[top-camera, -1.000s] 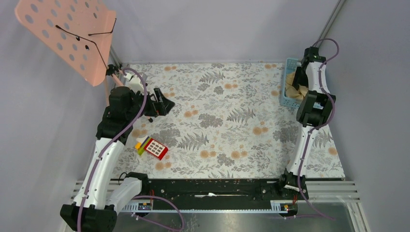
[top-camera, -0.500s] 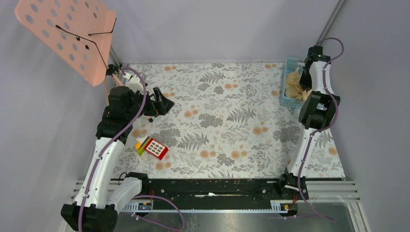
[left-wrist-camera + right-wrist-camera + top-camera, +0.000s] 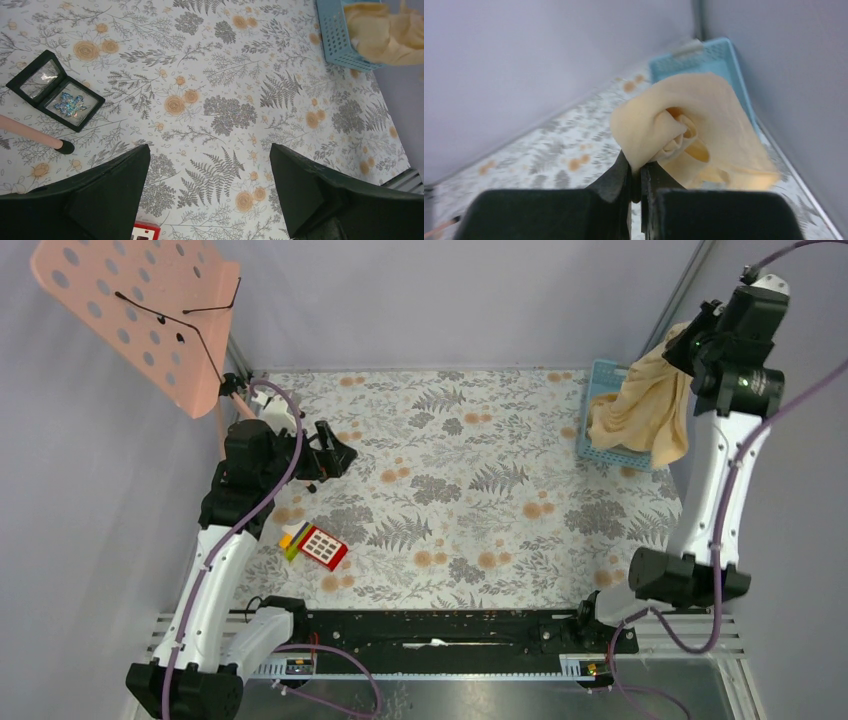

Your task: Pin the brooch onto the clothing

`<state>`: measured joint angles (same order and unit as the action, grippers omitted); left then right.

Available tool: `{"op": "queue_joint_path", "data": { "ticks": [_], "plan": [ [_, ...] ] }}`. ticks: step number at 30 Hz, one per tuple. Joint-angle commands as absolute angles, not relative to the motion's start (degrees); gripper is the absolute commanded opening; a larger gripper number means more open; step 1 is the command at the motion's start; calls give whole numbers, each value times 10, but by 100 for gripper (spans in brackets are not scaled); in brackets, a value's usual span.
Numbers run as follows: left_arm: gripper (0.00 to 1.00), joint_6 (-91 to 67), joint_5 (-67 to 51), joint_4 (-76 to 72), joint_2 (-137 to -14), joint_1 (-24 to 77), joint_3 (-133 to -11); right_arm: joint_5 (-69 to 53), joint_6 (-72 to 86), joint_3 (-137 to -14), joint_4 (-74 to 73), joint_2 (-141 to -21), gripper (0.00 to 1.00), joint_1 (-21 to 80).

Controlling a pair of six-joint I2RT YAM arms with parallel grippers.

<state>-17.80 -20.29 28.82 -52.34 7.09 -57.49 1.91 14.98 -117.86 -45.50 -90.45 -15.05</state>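
While your right pincer (image 3: pixel 640 172) pinches the shirt (image 3: pixel 704 115) aloft over the basket (image 3: pixel 719 55) at the bench's far right corner, the brooch (image 3: pixel 70 103) lies in its case (image 3: pixel 51 89) near the far left corner, your left pincer (image 3: pixel 206 150) spread, nothing pinned yet.

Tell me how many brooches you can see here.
1. The brooch lies in the open black case near the left gripper, on the left side. Others could be hidden in the basket under the shirt.
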Motion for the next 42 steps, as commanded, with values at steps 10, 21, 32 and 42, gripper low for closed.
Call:
{"op": "queue_joint_path", "data": {
  "ticks": [10,21,32,42],
  "plan": [
    [99,-181,-179,240,-504,68,-560,-257,285,-1144,-364,-671,0,-122],
    [99,-179,-191,215,-489,68,-546,-397,330,-1277,-352,-698,0,-41],
    [99,-177,-206,204,-486,68,-540,-407,346,-1094,-285,-644,0,-34],
    [99,-176,-189,204,-503,96,-535,-245,231,-669,-256,-626,92,-33]
  ]
}}
